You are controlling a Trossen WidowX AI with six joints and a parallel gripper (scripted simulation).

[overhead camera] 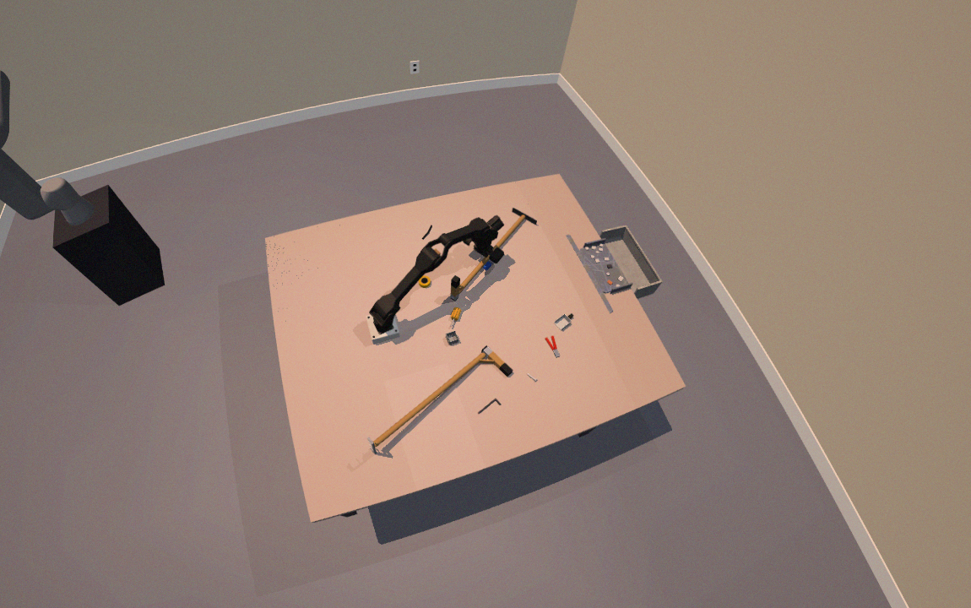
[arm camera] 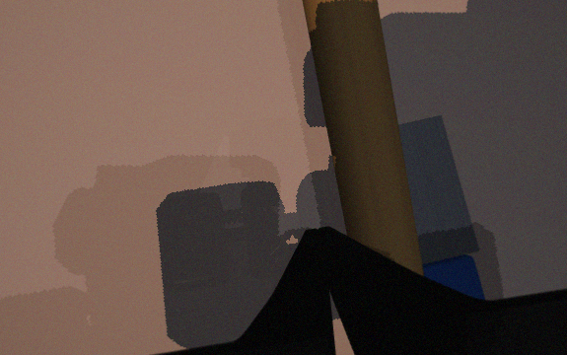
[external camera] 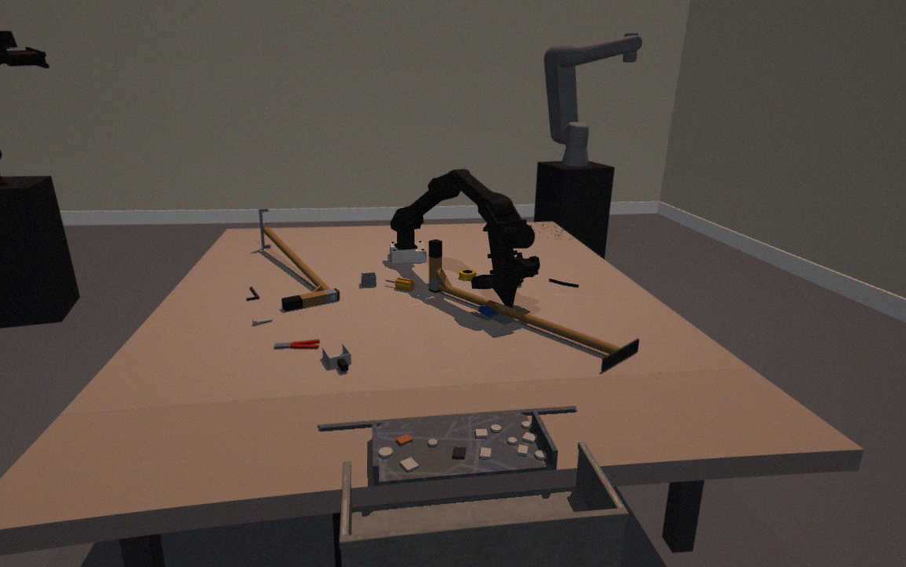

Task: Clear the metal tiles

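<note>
The long scraper (overhead camera: 512, 231) (external camera: 562, 330) (arm camera: 362, 123) lies across the table, its dark flat blade (overhead camera: 523, 217) (external camera: 620, 354) toward the box side and its black-capped upright grip (overhead camera: 455, 287) (external camera: 435, 262) near the arm's base. My gripper (external camera: 510, 304) (arm camera: 318, 240) is shut with nothing between its fingers. Its tips are low at the handle's middle; whether they touch it is unclear. Several pale tiles, an orange tile (external camera: 404, 439) and a dark tile (external camera: 458, 453) lie on the steel plate (external camera: 435, 426). The catch box (overhead camera: 632, 260) (external camera: 484, 528) shows no tiles in its visible part.
A blue-handled tool (overhead camera: 487, 266) (external camera: 486, 310) (arm camera: 453, 276) lies beside the scraper handle. A second long tool (overhead camera: 428, 397) (external camera: 294, 261) lies across the table. Yellow tape (overhead camera: 425, 281) (external camera: 466, 274), an orange-yellow item (external camera: 403, 283), red-handled pliers (overhead camera: 552, 345) (external camera: 301, 344) and a bracket (external camera: 336, 357) lie around.
</note>
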